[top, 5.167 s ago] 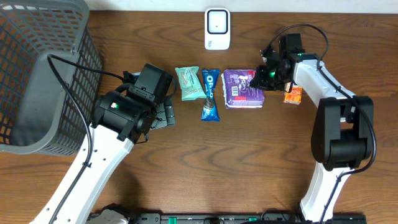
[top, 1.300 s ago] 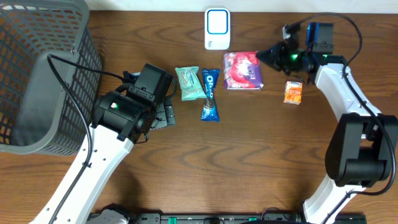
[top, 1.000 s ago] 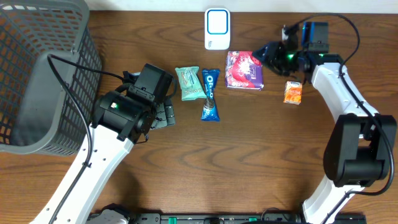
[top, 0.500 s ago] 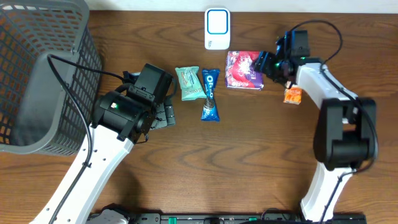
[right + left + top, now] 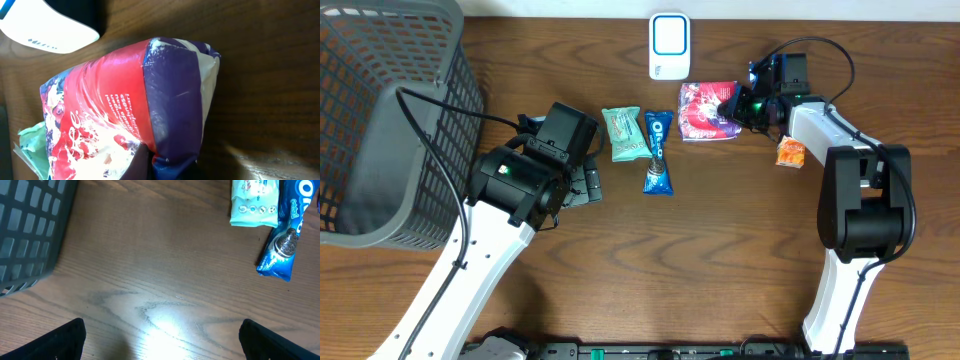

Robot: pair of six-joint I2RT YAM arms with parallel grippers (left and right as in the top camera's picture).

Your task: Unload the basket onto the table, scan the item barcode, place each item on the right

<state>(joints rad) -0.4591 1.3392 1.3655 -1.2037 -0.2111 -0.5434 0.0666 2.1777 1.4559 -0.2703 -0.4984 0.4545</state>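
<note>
Right gripper (image 5: 733,105) is closed tight on the right edge of the purple-red snack bag (image 5: 705,110). The bag sits near the back edge of the counter (image 5: 700,260), just in front and to the right of the white scanner (image 5: 669,45), red face showing. In the right wrist view the bag (image 5: 125,100) fills the frame, its lower corner pinched at the bottom. The scanner (image 5: 45,30) is in the top left corner, near the bag but not touching.

A small orange packet (image 5: 791,152) lies just beside the right arm, further toward the right edge, apart from the bag.

Left gripper (image 5: 582,187) is spread wide and holds nothing, over bare wood left of centre. In the left wrist view both fingers (image 5: 65,340) show at the bottom corners.

A green packet (image 5: 625,134) and a blue Oreo pack (image 5: 659,152) lie side by side between the left gripper and the bag.

A grey basket (image 5: 380,100) takes up the back left corner.
</note>
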